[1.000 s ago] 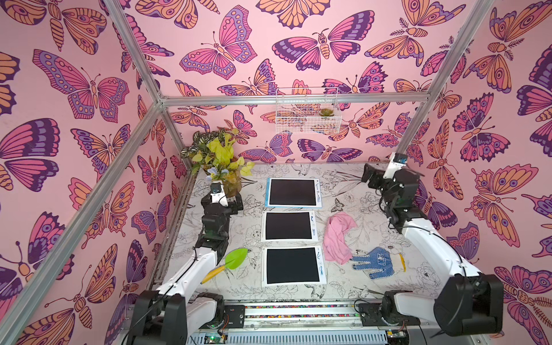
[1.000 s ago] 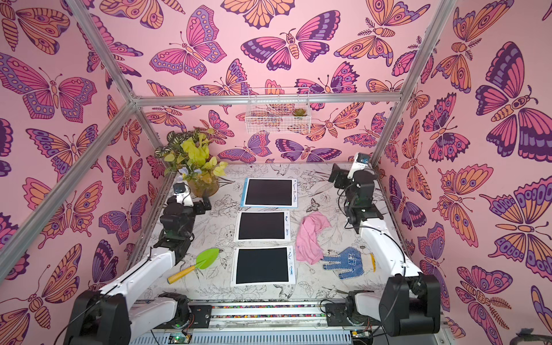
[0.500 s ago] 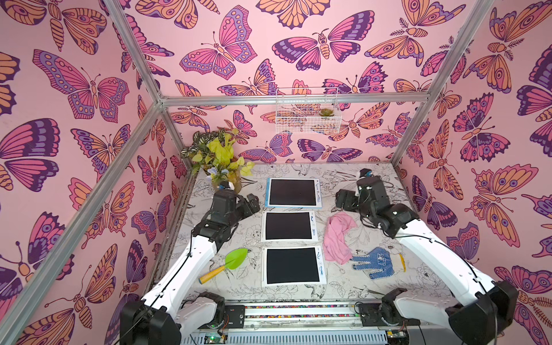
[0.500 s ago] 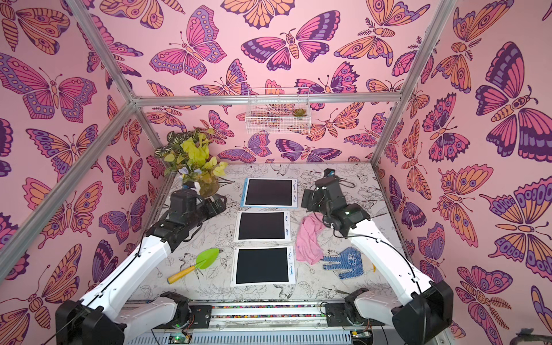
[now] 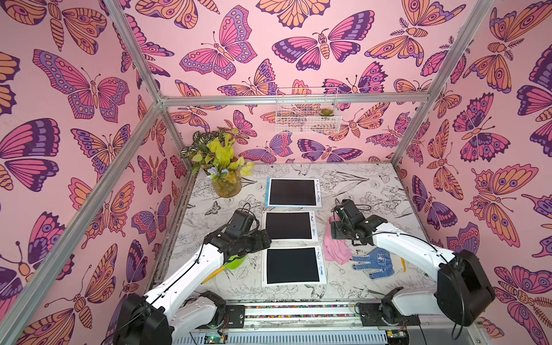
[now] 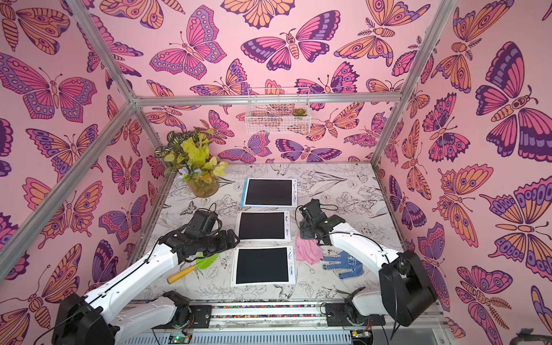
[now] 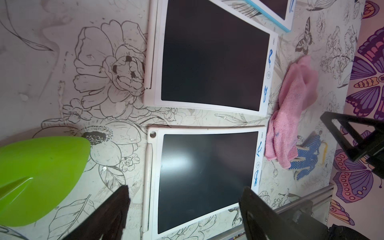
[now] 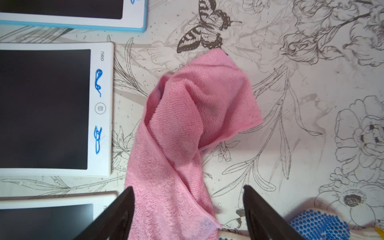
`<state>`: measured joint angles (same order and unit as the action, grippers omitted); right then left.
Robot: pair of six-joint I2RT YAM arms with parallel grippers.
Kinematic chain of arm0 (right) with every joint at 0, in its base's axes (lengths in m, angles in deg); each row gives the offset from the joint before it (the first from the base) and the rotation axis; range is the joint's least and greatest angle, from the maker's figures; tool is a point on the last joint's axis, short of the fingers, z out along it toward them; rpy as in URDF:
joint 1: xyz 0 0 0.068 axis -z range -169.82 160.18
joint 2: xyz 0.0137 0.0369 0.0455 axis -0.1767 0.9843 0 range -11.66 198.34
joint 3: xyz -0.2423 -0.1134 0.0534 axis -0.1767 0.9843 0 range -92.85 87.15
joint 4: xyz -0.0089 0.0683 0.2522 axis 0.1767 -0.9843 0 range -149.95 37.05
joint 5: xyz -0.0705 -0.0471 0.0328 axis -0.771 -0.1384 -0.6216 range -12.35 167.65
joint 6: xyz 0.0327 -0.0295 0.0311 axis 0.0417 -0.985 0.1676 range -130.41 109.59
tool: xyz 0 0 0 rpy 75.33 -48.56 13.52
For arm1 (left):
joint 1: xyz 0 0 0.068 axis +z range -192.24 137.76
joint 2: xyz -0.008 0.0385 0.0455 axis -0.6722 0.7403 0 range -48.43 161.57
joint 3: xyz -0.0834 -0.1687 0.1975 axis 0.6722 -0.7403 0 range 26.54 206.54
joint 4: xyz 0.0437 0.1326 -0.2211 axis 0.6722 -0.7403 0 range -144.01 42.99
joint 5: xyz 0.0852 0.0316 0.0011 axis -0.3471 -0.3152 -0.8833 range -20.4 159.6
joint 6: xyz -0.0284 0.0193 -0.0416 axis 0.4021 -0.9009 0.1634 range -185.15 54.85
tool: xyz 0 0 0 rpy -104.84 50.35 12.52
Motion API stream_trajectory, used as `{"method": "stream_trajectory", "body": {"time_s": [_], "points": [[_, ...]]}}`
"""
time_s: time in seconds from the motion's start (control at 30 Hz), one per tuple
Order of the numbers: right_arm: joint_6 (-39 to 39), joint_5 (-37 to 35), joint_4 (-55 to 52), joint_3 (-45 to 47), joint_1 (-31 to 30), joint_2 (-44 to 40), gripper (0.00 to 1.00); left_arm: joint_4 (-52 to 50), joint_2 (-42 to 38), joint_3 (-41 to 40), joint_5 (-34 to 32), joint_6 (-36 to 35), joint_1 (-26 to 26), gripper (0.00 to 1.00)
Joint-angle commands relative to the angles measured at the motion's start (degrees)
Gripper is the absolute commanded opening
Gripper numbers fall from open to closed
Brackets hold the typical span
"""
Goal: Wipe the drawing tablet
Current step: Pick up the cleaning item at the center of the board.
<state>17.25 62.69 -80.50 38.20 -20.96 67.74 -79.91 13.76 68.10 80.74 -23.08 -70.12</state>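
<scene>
Right arm: moved in from the far end of the desk; jaws wide apart astride the pink cloth, gripping nothing. Left arm: also advanced; jaws wide, empty, by the nearest drawing tablet of three mid-desk. Wiping not begun; cloth pickup likely next.

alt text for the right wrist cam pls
A crumpled pink cloth lies on the flower-printed table, with the open right claw straddling it. Beside the cloth is a white drawing tablet, dark screen blank, blue scribbles on its bezel; a blue-dotted glove shows at the frame's edge.
</scene>
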Motion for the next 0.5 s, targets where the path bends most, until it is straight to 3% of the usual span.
{"method": "stream_trajectory", "body": {"time_s": [0.0,0.3,0.47], "points": [[-1.34,2.56,7.32,1.75,0.8,0.47,0.82,-0.77,-1.41,-1.92,0.29,0.91,-0.6,0.84],[1.08,9.08,12.7,4.4,6.38,2.34,0.77,0.23,-1.56,-2.88,1.7,0.67,-1.2,0.83],[-0.06,9.21,11.38,3.27,6.61,3.57,0.79,0.82,-1.2,-3.54,2.29,0.04,-1.27,0.83]]}}
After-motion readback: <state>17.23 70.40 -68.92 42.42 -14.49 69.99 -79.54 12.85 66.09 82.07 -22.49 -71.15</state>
